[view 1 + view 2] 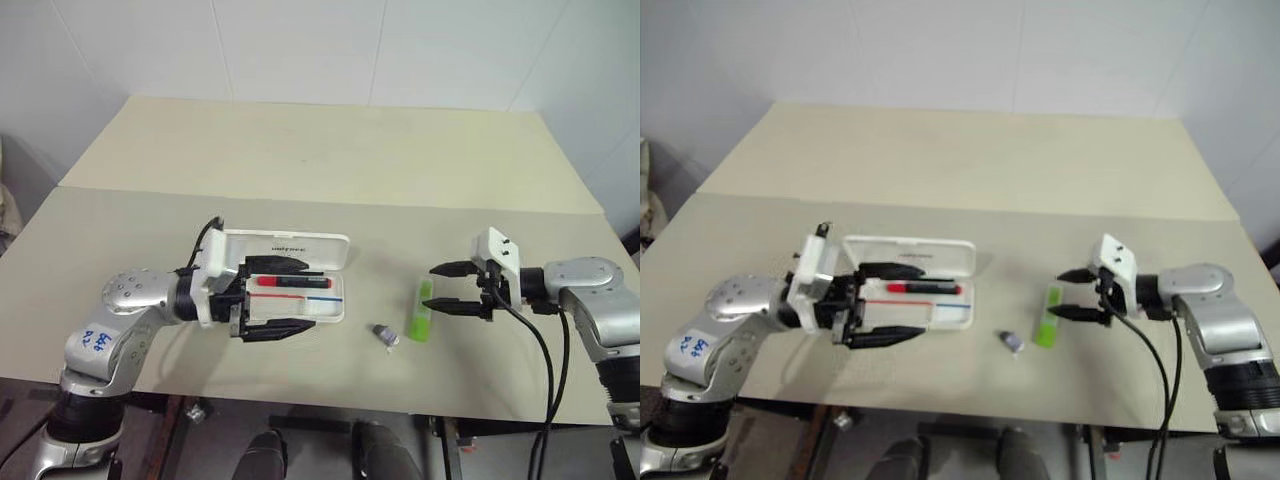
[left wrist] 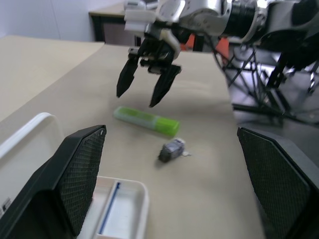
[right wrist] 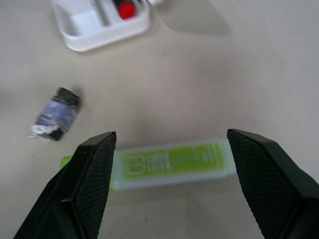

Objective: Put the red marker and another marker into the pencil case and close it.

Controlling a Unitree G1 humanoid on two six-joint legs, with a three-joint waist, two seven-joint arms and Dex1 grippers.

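The left gripper (image 1: 272,298), a pair of black textured fingers on a white mount, stands fully spread above the open flat white hard-plastic pencil case (image 1: 336,304), one finger over the lid side and one over the near edge; whether it touches the case cannot be told, and it holds nothing. The right gripper (image 1: 448,287) is likewise spread wide and empty, its fingertips poised on either side of the short, thick lime-green marker (image 1: 423,310), close above it with no visible contact. The beige table (image 1: 330,150) carries one pencil case, two markers and one small grey-purple lump (image 1: 385,335). The pencil case lies at left of centre with its hinged lid (image 1: 320,246) folded back flat toward the far side; the lid bears small dark logo text, and the tray shows a red-and-blue stripe. The slim red marker (image 1: 292,282), black-barrelled with a red cap, lies inside the tray along its length. The green marker lies on the table well to the right of the case, with the lump between them, nearer the marker.
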